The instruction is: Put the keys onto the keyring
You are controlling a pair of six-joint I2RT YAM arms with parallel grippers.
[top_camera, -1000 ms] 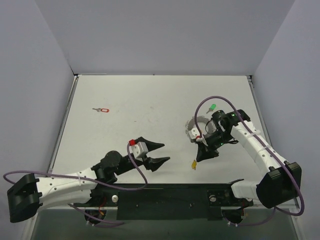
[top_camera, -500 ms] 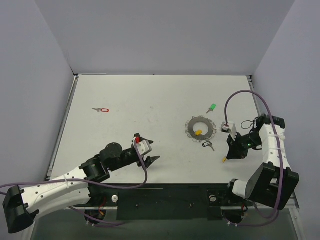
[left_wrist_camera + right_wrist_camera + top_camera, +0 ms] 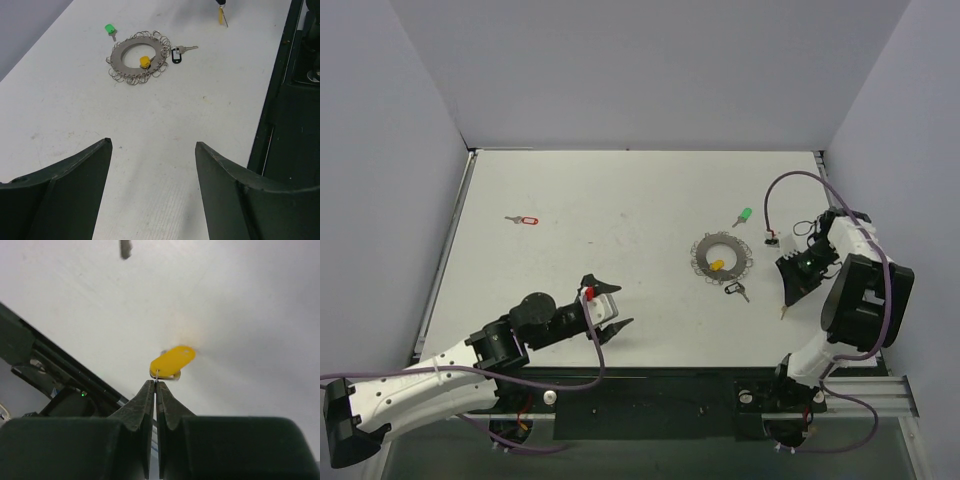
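Note:
The keyring (image 3: 722,257) (image 3: 137,57) lies flat right of the table's middle, with a yellow key head (image 3: 144,61) in its hollow centre. A dark grey key (image 3: 735,290) (image 3: 178,54) lies just beside its rim, and a green key (image 3: 744,216) (image 3: 109,29) a little beyond it. A red key (image 3: 525,220) lies far left. My right gripper (image 3: 786,300) (image 3: 155,382) is shut on the thin wire loop of a yellow key (image 3: 172,361) (image 3: 221,15), near the right edge. My left gripper (image 3: 620,305) (image 3: 152,142) stands wide open and empty near the front edge.
A black rail (image 3: 287,125) runs along the table's near edge, close to the left gripper. Grey walls close in the table at the back and both sides. The right arm's purple cable (image 3: 775,200) loops above the table near the green key.
The right arm has swung from the keyring out to the right edge, carrying the yellow key. The left arm shifted slightly to the left and its jaws widened.

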